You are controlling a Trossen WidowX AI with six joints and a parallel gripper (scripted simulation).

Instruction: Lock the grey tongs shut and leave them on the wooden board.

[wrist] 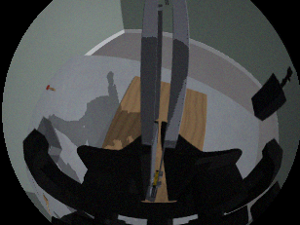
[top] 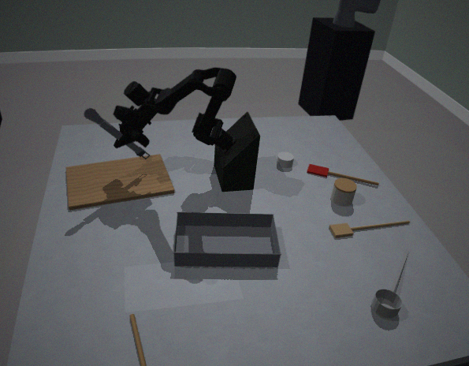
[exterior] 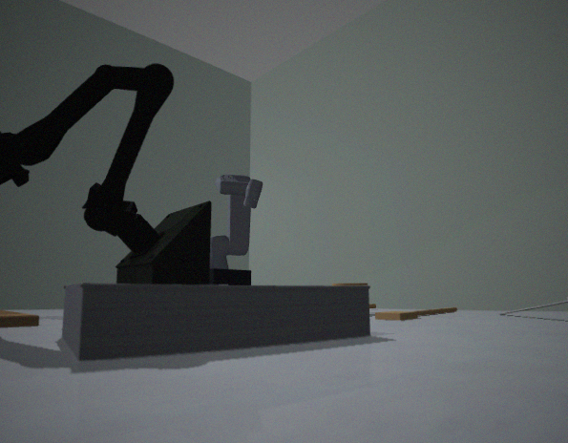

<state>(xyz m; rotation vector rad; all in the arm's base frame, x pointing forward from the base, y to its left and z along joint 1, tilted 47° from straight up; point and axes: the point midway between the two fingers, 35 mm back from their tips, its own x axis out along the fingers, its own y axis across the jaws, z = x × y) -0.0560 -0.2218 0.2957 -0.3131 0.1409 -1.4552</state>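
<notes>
The grey tongs [top: 106,127] [wrist: 149,87] hang in the air above the wooden board [top: 85,173] [exterior: 8,319] [wrist: 195,131]. They are tilted, with the rounded end high at the upper left and the small loop end lower at the right in the top view. My gripper [top: 129,143] [wrist: 159,125] is shut on the tongs around their middle. In the wrist view the two arms lie close together with a narrow gap; whether the lock is engaged cannot be told. The roasting tin [top: 227,260] [exterior: 222,317] stands empty. The gripper is out of frame in the exterior view.
The arm's dark base [top: 240,166] stands right of the board. Farther right are a white tub [top: 285,159], a red-headed tool [top: 318,170], a jar with a wooden lid [top: 344,193], a wooden tool [top: 341,229] and a small pan [top: 386,309]. A wooden rod [top: 137,339] lies at the front.
</notes>
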